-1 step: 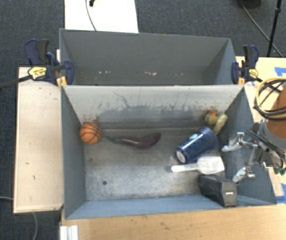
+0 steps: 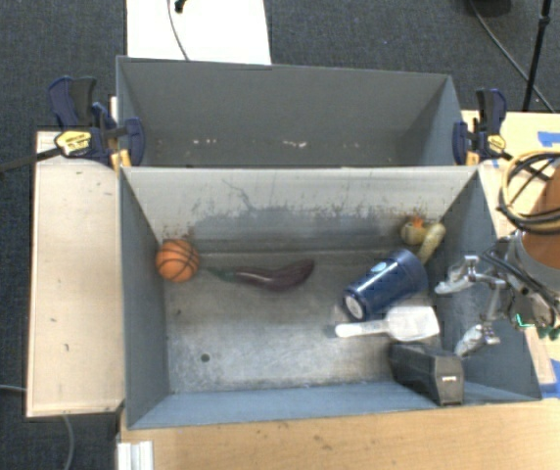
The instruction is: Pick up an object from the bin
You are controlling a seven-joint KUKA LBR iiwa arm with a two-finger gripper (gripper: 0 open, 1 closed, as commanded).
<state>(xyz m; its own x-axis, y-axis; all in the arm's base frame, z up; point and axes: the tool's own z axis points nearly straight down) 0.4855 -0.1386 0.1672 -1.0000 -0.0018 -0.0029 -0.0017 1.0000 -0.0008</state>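
The jaws hang spread beside the white tool (image 2: 407,323).

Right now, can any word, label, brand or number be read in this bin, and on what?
None can be read.
The blue cup, the small basketball and the dark block show no legible print; any marking is too small to tell.

An orange ball (image 2: 177,260) sits at the far left, with a dark purple aubergine-shaped toy (image 2: 272,276) lying just to its right. Right of the middle a blue cup (image 2: 386,284) lies on its side, a white scoop (image 2: 397,325) just beside it on the near side and a small yellowish toy (image 2: 423,233) beyond it. A dark grey block (image 2: 427,372) rests at the near right.
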